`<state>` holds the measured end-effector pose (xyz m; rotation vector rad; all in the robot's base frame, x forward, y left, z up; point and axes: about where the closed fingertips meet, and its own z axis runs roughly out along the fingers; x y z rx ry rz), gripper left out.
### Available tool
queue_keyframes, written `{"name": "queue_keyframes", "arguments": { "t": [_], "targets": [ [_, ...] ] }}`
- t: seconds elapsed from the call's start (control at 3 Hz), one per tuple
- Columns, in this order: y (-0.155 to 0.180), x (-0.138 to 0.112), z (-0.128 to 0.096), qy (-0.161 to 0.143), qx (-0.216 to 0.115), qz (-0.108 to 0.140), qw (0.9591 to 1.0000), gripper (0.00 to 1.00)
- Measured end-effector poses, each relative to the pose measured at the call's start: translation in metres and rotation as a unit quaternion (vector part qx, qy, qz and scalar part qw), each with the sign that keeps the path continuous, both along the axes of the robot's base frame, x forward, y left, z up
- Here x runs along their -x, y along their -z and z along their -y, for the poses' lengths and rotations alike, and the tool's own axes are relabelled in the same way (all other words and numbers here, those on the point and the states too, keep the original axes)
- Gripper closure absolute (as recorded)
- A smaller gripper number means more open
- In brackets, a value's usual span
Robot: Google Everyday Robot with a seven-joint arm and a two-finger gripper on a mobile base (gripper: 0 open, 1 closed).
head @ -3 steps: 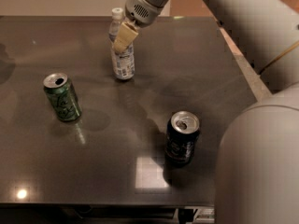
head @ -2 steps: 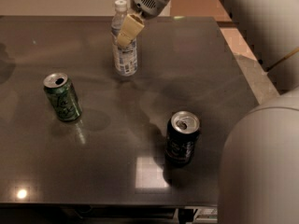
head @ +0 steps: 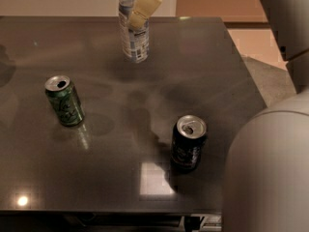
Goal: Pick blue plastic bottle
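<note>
The blue plastic bottle (head: 133, 35) is clear with a pale blue-white label. It hangs upright a little above the far middle of the dark table (head: 217, 71), its cap cut off by the top edge of the camera view. My gripper (head: 138, 13) comes down from the top edge and is shut on the bottle's upper body. One tan finger pad (head: 144, 6) lies across the front of the bottle.
A green drink can (head: 64, 100) stands at the left of the table. A dark blue drink can (head: 189, 142) stands nearer the front right. My arm's pale body (head: 270, 168) fills the right side. The table's right edge drops to the floor (head: 263, 76).
The gripper has risen with the bottle held in it. The bottle's base has come off the table and its top has left the view. Both cans have stayed put.
</note>
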<state>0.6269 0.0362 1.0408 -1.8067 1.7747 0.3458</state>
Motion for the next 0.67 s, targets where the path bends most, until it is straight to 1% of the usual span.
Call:
{"name": "queue_keyframes", "arguments": {
  "t": [0.33, 0.67],
  "targets": [
    [-0.0162, 0.0056, 0.0063, -0.023, 0.000, 0.020, 0.9995, 1.00],
    [-0.0184, 0.0057, 0.0065, -0.027, 0.000, 0.023, 0.9994, 1.00]
  ]
}}
